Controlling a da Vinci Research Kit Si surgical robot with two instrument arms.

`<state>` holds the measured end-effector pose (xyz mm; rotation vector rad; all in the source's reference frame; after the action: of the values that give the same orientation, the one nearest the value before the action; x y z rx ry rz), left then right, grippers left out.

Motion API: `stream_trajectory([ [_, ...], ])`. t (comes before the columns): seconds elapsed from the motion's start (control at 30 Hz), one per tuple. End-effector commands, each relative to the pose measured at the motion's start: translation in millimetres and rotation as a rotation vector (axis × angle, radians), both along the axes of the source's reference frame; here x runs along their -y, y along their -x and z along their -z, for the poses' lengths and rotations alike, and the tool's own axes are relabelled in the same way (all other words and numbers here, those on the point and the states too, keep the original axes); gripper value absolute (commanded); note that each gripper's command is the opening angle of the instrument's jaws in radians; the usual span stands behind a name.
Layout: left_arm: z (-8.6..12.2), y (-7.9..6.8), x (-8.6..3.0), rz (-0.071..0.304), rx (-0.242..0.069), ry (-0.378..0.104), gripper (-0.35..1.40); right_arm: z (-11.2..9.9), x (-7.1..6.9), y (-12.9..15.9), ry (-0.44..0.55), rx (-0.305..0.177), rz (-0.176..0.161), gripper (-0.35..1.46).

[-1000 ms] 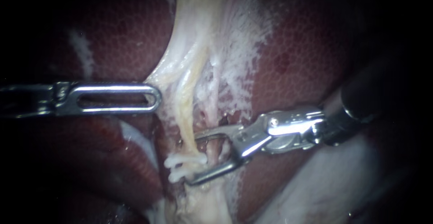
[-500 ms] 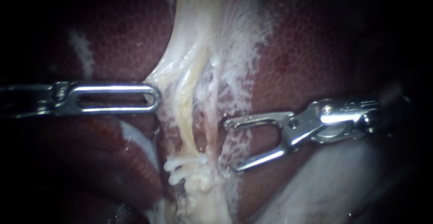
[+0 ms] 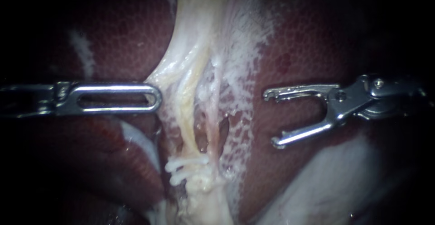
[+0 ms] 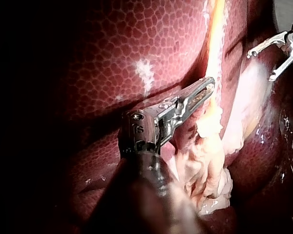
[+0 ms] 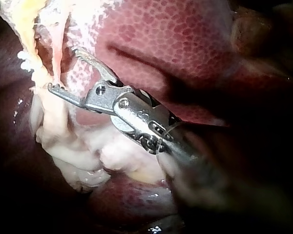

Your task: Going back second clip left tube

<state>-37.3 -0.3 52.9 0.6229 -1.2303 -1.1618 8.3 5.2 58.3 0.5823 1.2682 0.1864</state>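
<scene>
Left tool: shaft comes in level from the left, over dark liver. Slotted jaws lie together. Their tip meets the left edge of the pale tissue, which is drawn to a point there and pinched between them.
Left tool, left wrist view: jaws nearly together, with only a thin toothed seam showing. The tip is on the pale tissue just beside the yellow tube.
Pale tissue: a sheet that runs down the middle between the two liver lobes, frayed and lacy on its right side.
Left tube: yellowish, runs down within the pale sheet, just right of the left tool's tip.
Clips: two white clips lie across the left tube low down, one just under the other, close together. No tool touches them.
Right tube: a thinner pinkish strand just right of the left tube, with a dark gap beside it.
Right tool: shaft comes in from the right. Jaws stand wide apart and empty, tips pointing at the tubes. It sits over bare liver, well clear of the clips and above their level.
Right tool, right wrist view: jaws spread with nothing between them, and the pale tissue is just ahead of the tips.
Right tool, left wrist view: seen beyond the tube, forked open.
</scene>
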Motion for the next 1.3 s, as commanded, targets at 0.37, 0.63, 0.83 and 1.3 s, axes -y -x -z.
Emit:
stream_trajectory([
  [0.37,-2.6,0.8,-0.1,0.003,-0.004,0.008,-0.35,0.0,0.3,-0.1,0.001,0.0,0.002,0.6],
  [0.63,-4.4,3.6,1.2,-0.007,-0.014,-0.002,-0.35,0.0,0.3,0.0,0.001,0.0,0.002,0.6],
  [0.83,-5.1,4.7,1.5,-0.018,-0.017,-0.002,-0.35,0.0,0.3,0.0,0.001,0.0,0.002,0.6],
  [1.3,-5.3,4.8,1.3,-0.019,-0.016,-0.001,-0.35,0.0,0.3,0.0,0.001,0.0,0.002,0.6],
])
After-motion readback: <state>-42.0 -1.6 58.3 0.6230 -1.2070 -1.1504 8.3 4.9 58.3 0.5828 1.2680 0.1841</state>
